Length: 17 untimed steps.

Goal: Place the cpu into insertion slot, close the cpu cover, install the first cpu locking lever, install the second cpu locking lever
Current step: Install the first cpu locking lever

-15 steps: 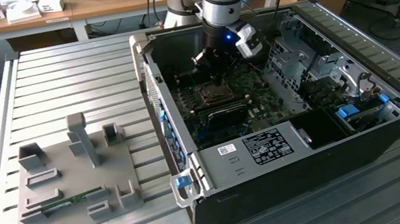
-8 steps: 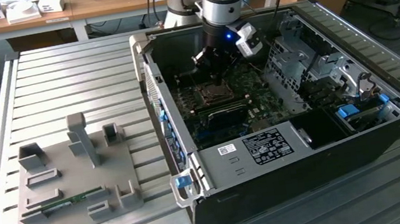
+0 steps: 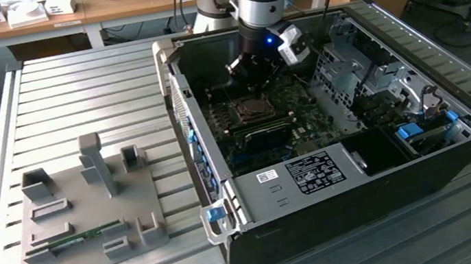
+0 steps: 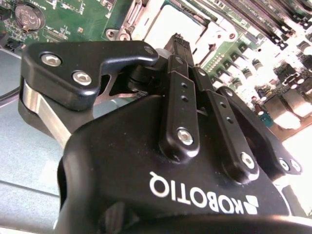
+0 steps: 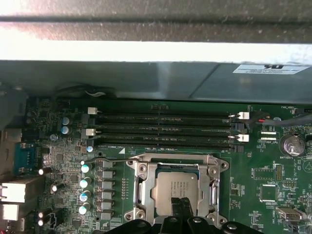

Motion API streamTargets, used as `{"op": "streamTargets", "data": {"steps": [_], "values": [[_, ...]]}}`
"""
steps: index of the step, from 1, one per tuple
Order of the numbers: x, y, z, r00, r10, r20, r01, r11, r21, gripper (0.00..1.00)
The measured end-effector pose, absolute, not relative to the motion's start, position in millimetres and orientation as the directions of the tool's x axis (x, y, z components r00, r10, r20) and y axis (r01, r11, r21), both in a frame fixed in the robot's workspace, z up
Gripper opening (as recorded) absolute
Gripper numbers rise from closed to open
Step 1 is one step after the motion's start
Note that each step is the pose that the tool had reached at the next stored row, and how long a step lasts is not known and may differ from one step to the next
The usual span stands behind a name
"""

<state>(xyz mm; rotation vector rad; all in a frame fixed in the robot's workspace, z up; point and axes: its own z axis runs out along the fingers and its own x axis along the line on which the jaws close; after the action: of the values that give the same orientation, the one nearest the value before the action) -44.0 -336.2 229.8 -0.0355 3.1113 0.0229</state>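
cpu (image 5: 175,187) seated, cpu cover (image 5: 141,187) looks down (cover step), tool (image 5: 183,204) pinched together and empty at the cover's edge; latching wants firm downward pressure.

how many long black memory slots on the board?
4. In the first wrist view the memory slots lie parallel, side by side in one bank, between the insertion slot and the case wall. None looks hidden.

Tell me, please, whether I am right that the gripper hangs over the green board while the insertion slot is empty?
No: the insertion slot is not empty; the cpu sits in it, as the first wrist view shows. The gripper does hang over the green board.
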Motion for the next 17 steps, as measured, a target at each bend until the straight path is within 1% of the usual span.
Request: {"op": "streamTargets", "data": {"steps": [17], "values": [[-44.0,-336.2,235.8,-0.999,-0.023,-0.03,-0.023,1.0,0.014,0.11]]}}
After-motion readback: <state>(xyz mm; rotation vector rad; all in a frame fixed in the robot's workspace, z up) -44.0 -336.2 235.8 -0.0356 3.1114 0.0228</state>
